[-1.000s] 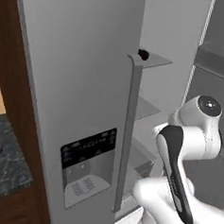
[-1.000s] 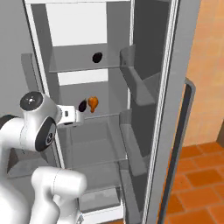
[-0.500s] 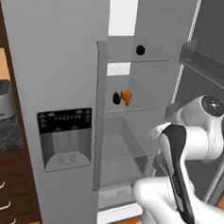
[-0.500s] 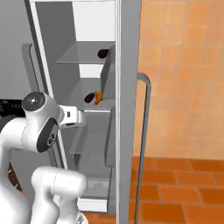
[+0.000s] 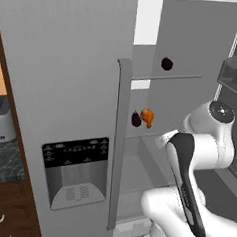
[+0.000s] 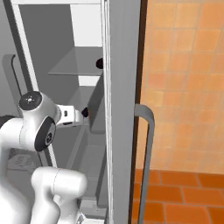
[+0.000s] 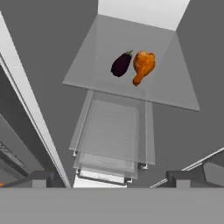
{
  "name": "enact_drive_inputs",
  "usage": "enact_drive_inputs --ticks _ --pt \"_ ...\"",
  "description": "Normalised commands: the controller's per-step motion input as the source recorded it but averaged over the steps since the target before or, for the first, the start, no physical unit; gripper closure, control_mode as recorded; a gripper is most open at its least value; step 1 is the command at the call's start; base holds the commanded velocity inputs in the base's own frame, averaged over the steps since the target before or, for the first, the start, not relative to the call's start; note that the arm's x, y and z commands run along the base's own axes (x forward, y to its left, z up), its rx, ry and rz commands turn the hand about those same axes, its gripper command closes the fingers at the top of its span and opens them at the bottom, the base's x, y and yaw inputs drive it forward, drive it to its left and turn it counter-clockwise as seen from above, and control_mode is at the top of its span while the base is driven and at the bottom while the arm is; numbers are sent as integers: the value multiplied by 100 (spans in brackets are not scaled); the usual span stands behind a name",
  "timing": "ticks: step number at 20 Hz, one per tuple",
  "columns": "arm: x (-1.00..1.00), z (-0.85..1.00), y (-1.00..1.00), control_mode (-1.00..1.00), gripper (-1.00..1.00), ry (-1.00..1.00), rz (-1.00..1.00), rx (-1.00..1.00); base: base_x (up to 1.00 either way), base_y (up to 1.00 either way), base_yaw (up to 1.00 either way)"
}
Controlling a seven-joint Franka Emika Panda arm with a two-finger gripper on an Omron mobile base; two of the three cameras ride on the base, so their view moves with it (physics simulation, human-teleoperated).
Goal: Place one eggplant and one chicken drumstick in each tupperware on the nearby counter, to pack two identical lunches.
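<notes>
Eggplant (image 7: 121, 64) beside chicken drumstick (image 7: 142, 66), bone end toward camera, tool open

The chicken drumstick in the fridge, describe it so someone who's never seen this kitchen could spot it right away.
Look inside the open grey fridge, at the glass shelf below the top one. Two small foods lie side by side near its middle. The chicken drumstick is the orange-brown one, fat at one end and narrowing to a thin bone; its neighbour, the eggplant, is glossy dark purple.
</notes>
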Motion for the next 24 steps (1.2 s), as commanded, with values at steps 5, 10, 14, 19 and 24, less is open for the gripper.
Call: enact_drive_inputs --ticks 5,10,14,19,24 --pt "100 -25 0 -100 -100 0 -1 3 0 0 0" --pt "97 -40 -2 -100 -100 0 -4 9 0 0 0" --pt "97 -36 -18 -100 -100 0 -12 14 0 0 0" --pt "94 -42 -15 -100 -100 12 -13 0 0 0 0" --pt "100 -40 -8 -100 -100 19 -1 0 0 0 0"
